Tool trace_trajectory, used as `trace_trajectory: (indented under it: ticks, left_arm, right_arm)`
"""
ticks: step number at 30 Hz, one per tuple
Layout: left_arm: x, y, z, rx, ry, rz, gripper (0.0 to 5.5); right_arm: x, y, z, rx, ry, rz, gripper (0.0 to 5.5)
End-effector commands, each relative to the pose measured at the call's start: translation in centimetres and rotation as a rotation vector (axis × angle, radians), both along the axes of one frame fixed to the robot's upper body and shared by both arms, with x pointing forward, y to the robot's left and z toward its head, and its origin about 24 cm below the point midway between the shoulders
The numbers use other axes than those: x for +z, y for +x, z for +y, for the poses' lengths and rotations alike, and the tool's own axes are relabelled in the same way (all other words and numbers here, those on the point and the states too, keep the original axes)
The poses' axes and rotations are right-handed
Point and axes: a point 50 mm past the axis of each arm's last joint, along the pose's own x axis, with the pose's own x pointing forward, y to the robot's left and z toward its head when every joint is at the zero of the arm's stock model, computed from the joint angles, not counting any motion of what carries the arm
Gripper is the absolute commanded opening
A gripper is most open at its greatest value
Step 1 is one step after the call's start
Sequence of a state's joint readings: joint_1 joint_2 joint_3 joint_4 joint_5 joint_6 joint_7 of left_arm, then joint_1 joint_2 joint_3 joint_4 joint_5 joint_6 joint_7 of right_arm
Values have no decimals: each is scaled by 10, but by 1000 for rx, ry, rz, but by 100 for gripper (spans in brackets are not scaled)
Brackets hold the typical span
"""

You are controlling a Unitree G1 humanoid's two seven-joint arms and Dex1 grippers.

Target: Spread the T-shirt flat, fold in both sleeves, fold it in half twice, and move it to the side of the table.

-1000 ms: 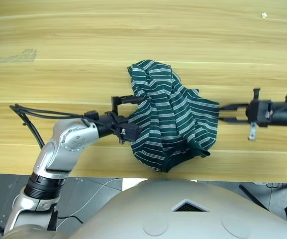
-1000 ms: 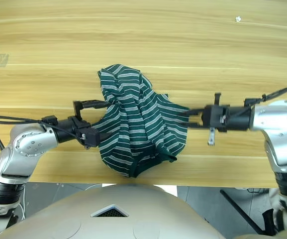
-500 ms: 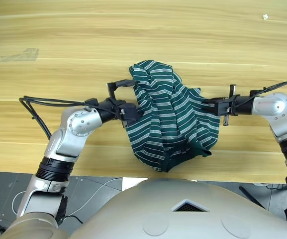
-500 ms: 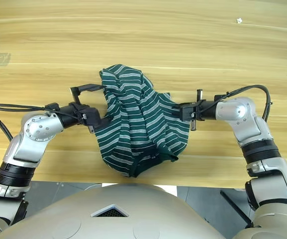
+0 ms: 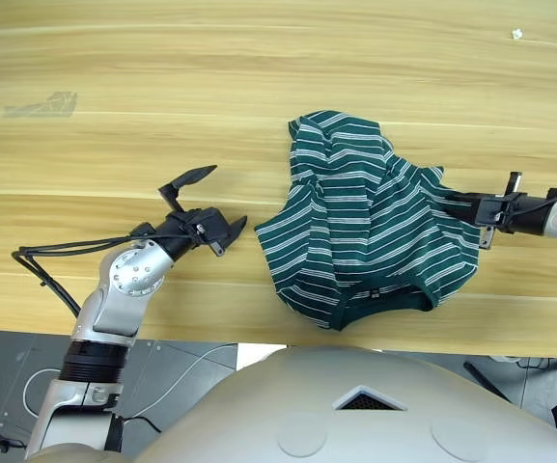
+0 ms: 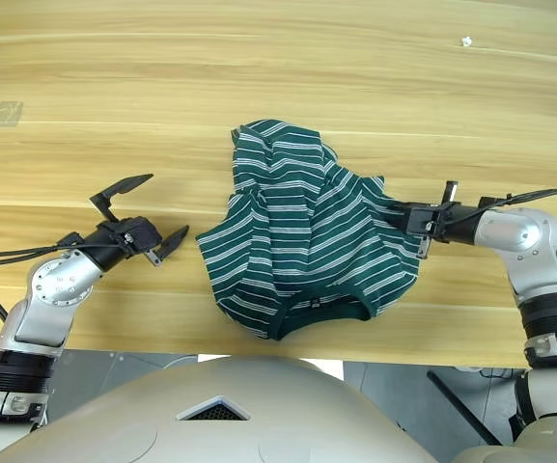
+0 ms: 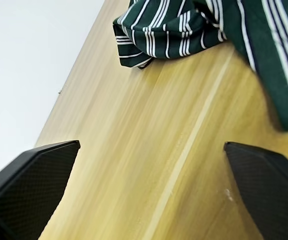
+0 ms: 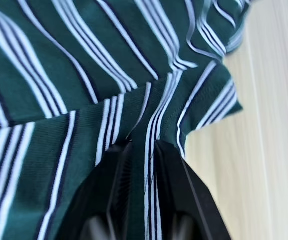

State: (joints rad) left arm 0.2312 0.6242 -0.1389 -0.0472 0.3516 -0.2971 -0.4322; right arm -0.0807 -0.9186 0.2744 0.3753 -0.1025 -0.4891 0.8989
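Note:
A dark green T-shirt (image 5: 370, 217) with white stripes lies crumpled on the wooden table (image 5: 259, 77), near its front edge and right of centre. My right gripper (image 5: 459, 201) is at the shirt's right edge, shut on a fold of the fabric (image 8: 59, 75); in the right wrist view the fingers (image 8: 181, 190) pinch a striped seam. My left gripper (image 5: 222, 196) stands open just left of the shirt, a short gap away, with nothing between its fingers (image 7: 29, 185). The shirt's edge (image 7: 183, 25) lies beyond them in the left wrist view.
A faint grey mark (image 5: 37, 106) sits on the table at the far left, and a small white speck (image 5: 516, 34) at the far right. The table's front edge (image 5: 210, 338) runs close below the shirt. Black cables (image 5: 46, 260) loop off my left arm.
My left gripper has moved off the shirt, still open, and drawn back to the left. My right gripper has pulled the shirt to the right, and the heap has shifted that way.

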Motion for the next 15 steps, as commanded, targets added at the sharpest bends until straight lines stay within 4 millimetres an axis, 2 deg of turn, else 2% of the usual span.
trace_trajectory:
  ticks: [1,3,4,7,9,11,13,15]
  left_arm:
    - [-19,-23,4,-31,111,119,536]
    - [-9,-22,10,-26,137,85,536]
    - [-1,-18,12,-22,148,52,536]
    - [27,2,12,5,132,-70,536]
    - [54,26,5,9,80,-180,536]
    - [70,44,-11,-20,8,-241,536]
    - [70,56,-34,-69,-87,-228,536]
    - [50,63,-61,-125,-134,-149,536]
  right_arm:
    - [-20,-44,-1,48,-56,207,85]
    - [-18,-67,2,82,-42,279,85]
    - [-16,-71,6,94,-35,287,85]
    - [-10,-66,9,95,-35,260,85]
    - [-8,-58,8,87,-59,225,85]
    - [-4,-50,9,87,-63,195,85]
    - [-3,-44,13,97,-62,173,85]
    - [-3,-40,17,111,-59,166,85]
